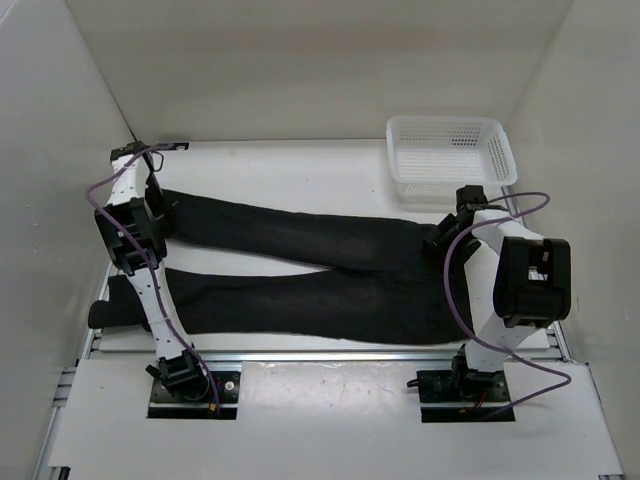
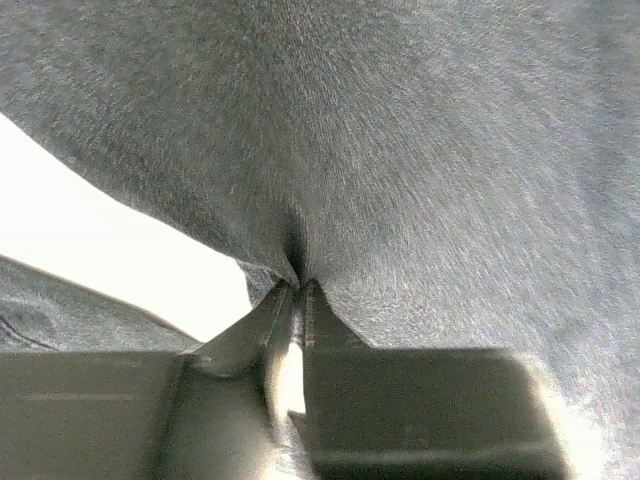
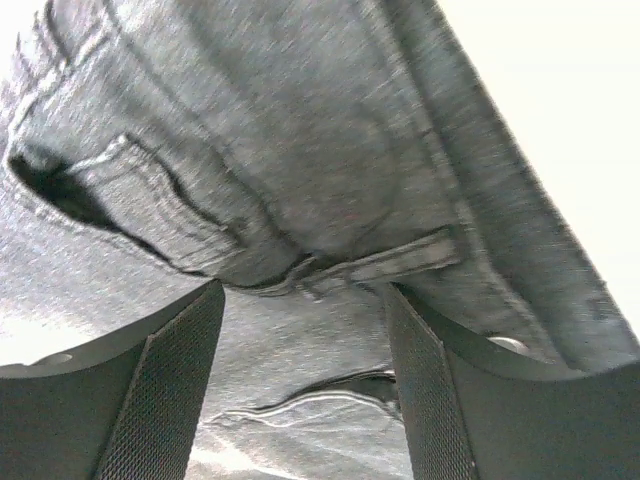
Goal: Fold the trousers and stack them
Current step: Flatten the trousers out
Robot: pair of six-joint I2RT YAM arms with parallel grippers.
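The black trousers (image 1: pixel 320 265) lie spread flat across the table, legs pointing left and waist at the right. My left gripper (image 1: pixel 158 212) sits at the cuff end of the far leg. In the left wrist view its fingers (image 2: pixel 298 290) are shut on a pinched fold of the trousers (image 2: pixel 400 150). My right gripper (image 1: pixel 442 238) is at the far corner of the waist. Seen from the right wrist, it (image 3: pixel 305 290) stands open just over the waistband, with a belt loop (image 3: pixel 400 258) and a pocket opening (image 3: pixel 60 185) in front of the fingertips.
A white mesh basket (image 1: pixel 450 158) stands at the back right, just behind the right arm. White walls close in the table (image 1: pixel 300 170) on the left, right and back. A metal rail (image 1: pixel 330 355) runs along the near edge between the arm bases.
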